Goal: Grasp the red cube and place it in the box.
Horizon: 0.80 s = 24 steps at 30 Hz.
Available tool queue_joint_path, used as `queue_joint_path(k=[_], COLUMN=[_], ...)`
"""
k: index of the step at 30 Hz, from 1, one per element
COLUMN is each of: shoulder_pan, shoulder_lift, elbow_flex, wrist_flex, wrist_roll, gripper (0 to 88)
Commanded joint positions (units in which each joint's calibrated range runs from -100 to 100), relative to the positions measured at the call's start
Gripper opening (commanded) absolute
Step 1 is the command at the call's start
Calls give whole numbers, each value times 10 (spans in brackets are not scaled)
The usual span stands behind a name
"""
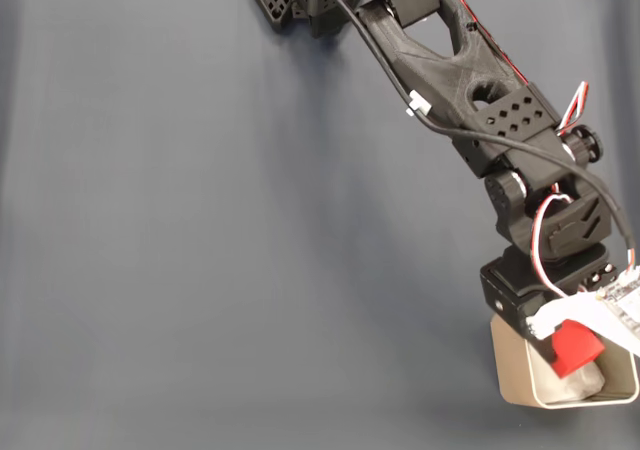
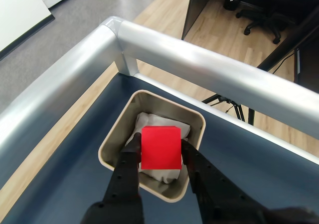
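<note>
1. The jaws [image 2: 160, 157] are clamped on the red cube [image 2: 160, 148], one black finger [image 2: 127, 171] pressed against each side face; in the wrist view the cube sits squarely between them, top face toward the camera.

2. The box [image 2: 113, 137] lies straight below the jaws. In the wrist view the cube hangs over the crumpled white lining [image 2: 159, 122], inside the outline of the pale rim, a little toward the near wall rather than dead centre.

3. The fixed view agrees: the arm [image 1: 450, 70] reaches across the dark worktop [image 1: 200, 220] to the lower right corner of the picture, and the cube [image 1: 577, 346] shows over the open mouth of the box [image 1: 515, 375], just under the wrist.

4. How high the cube rides above the lining cannot be read from either view.

5. Judged from this, the carry is done and release is what remains. The deciding relation is vertical: cube above box, nothing between them. Opening the jaws should drop it onto the lining; the near wall is the only edge close enough to catch it.
</note>
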Motion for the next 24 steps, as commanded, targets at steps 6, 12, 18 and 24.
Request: queue_joint_path(k=[6, 12, 18, 24], shoulder_pan=[3, 4, 9, 17], shoulder_lift=[-19, -24, -31, -38], elbow_flex=[-34, -34, -29, -29], wrist_flex=[-12, -15, -40, -71], wrist_roll=[4, 4, -3, -7], gripper=[0, 26, 161, 310])
